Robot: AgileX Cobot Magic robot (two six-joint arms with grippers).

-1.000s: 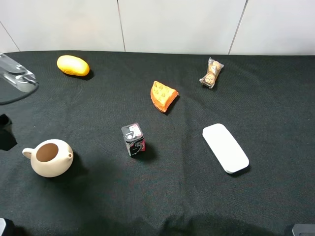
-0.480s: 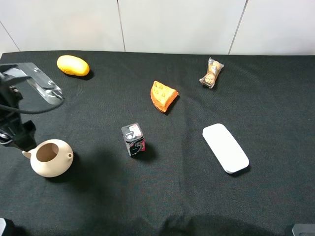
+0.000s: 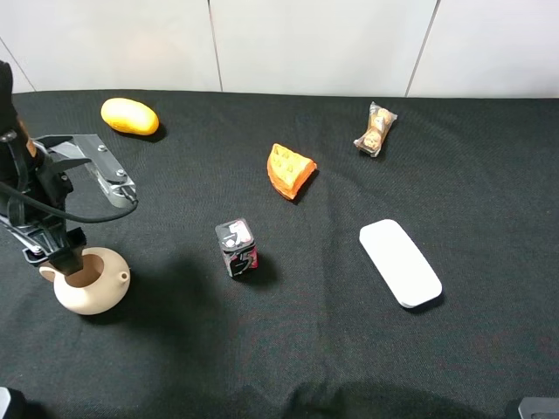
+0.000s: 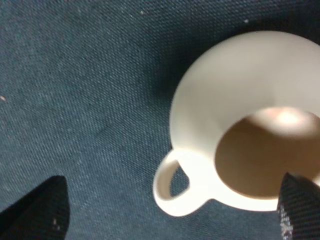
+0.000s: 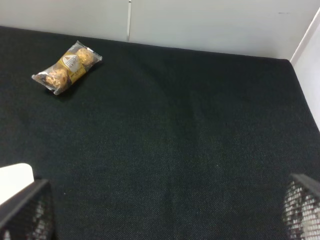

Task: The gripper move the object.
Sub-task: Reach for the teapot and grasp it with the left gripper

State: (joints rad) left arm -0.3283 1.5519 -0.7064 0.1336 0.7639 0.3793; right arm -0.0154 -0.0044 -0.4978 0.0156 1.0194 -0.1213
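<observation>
Where the black cloth-covered table (image 3: 306, 349) comes nearest you, the small round cream-white ceramic teapot (image 3: 92, 292) sits upright at its left front, lidless and brown inside. Your left gripper (image 3: 65, 259) hangs right over it with its dark fingers (image 4: 45, 212) spread, one tip over the brown hollow and the other outside the loop handle. Further back you see a flat white rounded slab (image 3: 400, 263) and a small black-and-red box (image 3: 237, 248), then an orange waffle-patterned wedge (image 3: 289, 169). Farthest lie a clear snack packet (image 3: 376, 129) and a yellow oval fruit (image 3: 129, 116). Your right gripper (image 5: 165, 210) is spread wide over bare cloth.
</observation>
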